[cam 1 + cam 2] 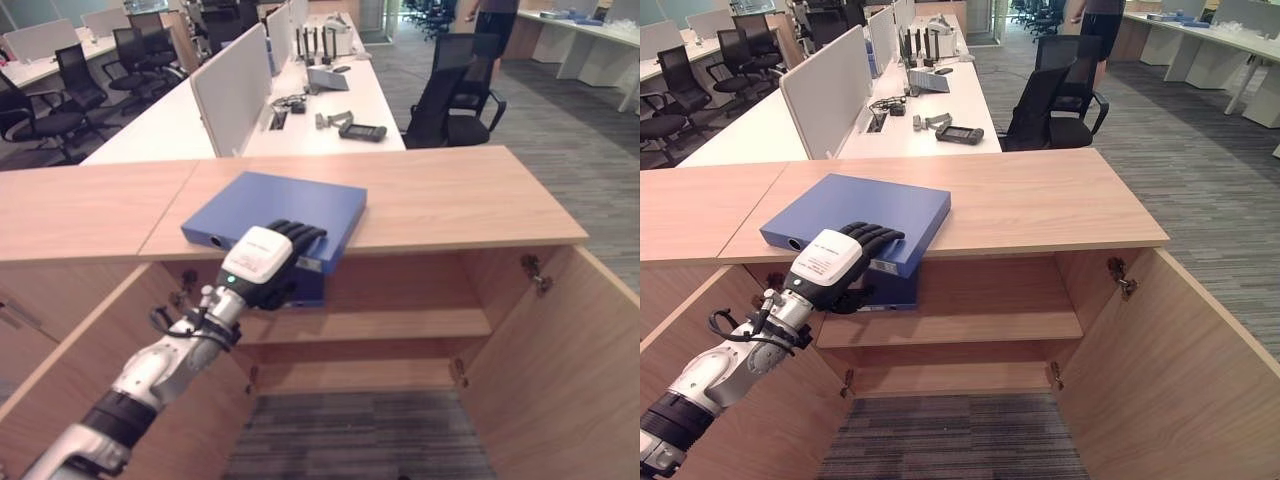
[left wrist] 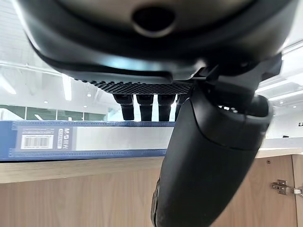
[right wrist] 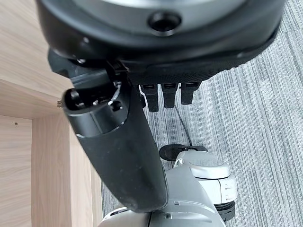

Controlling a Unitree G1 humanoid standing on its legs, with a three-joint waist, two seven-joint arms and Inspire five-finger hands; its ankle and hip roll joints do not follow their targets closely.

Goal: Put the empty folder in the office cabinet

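A blue folder (image 1: 280,205) lies flat on the wooden cabinet top (image 1: 450,200), its near corner hanging over the front edge. My left hand (image 1: 262,262) is at that corner, fingers curled over the folder's top and thumb (image 2: 208,156) below it. In the left wrist view the folder's edge (image 2: 94,139) with its label runs just past the fingers. The cabinet stands open beneath, with another blue folder on the inner shelf (image 1: 400,325). My right hand (image 3: 118,142) hangs over the carpet beside the cabinet, fingers relaxed and holding nothing.
Both cabinet doors are swung out toward me, one on the right (image 1: 570,370) and one on the left (image 1: 60,370). Behind the cabinet runs a white desk (image 1: 330,110) with dividers and small devices, and a black office chair (image 1: 455,95). A person (image 1: 495,20) stands far back.
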